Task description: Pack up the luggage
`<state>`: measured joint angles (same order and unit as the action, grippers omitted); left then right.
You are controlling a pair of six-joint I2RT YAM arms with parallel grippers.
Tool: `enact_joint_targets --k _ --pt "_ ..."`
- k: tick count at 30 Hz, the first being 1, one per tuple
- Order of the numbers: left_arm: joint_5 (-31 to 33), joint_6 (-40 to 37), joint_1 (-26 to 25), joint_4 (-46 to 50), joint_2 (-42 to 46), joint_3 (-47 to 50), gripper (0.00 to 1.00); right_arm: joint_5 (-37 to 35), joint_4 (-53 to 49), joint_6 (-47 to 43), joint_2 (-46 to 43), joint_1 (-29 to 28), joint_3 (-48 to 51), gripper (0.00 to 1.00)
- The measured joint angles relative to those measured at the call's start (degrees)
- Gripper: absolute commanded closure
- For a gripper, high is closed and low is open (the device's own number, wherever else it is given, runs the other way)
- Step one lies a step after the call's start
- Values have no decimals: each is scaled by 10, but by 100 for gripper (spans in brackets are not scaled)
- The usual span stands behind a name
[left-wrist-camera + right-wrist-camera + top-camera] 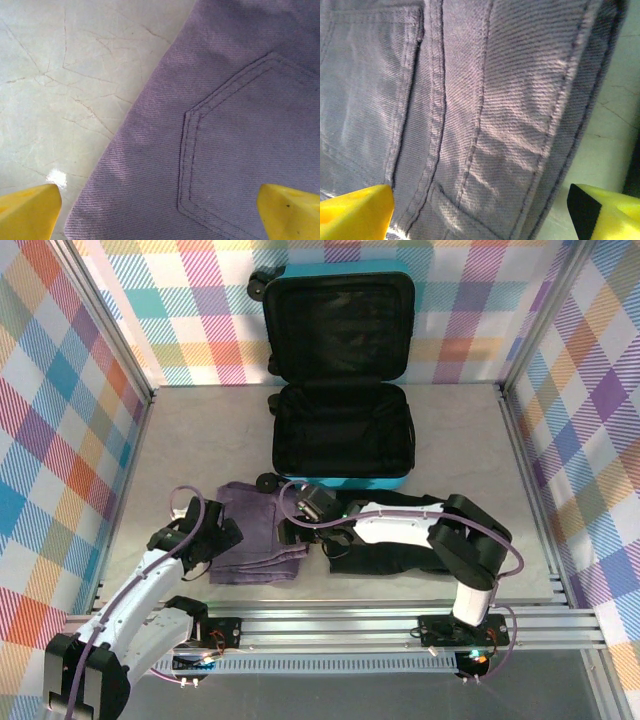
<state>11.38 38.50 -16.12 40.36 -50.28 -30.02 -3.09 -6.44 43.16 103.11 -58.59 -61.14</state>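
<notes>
At the back of the surface (180,440), the luggage (343,435) stands open: its turquoise lid is propped upright against the plaid rear wall, and its lower half lies flat with the black lining facing up. Just in front of the luggage, towards the left, lies a folded pair of purple jeans (262,530). A black garment (390,558) lies to the right of them, partly beneath the right arm. The left claw (220,538) hangs over the left edge of the jeans, jaws wide apart. In the left wrist view its yellow fingertips (27,212) sit at the two lower corners, one over bare surface, the other over denim beside a stitched pocket seam. The right claw (296,532) hangs over the right edge of the jeans, jaws likewise apart. In the right wrist view its fingertips (355,212) straddle the folded seams, with the fabric edge and a strip of pale surface between them. Neither claw grips anything. Whether any fingertip touches the fabric cannot be determined.
</notes>
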Motion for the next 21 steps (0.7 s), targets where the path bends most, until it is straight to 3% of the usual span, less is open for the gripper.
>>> enact_joint_targets --k 13,21 --pt "-66 16 -10 -55 -7 60 12 5 -37 0 25 -4 -36 9" --pt "-66 70 -97 -57 45 73 11 -12 -71 -3 25 -3 -36 9"
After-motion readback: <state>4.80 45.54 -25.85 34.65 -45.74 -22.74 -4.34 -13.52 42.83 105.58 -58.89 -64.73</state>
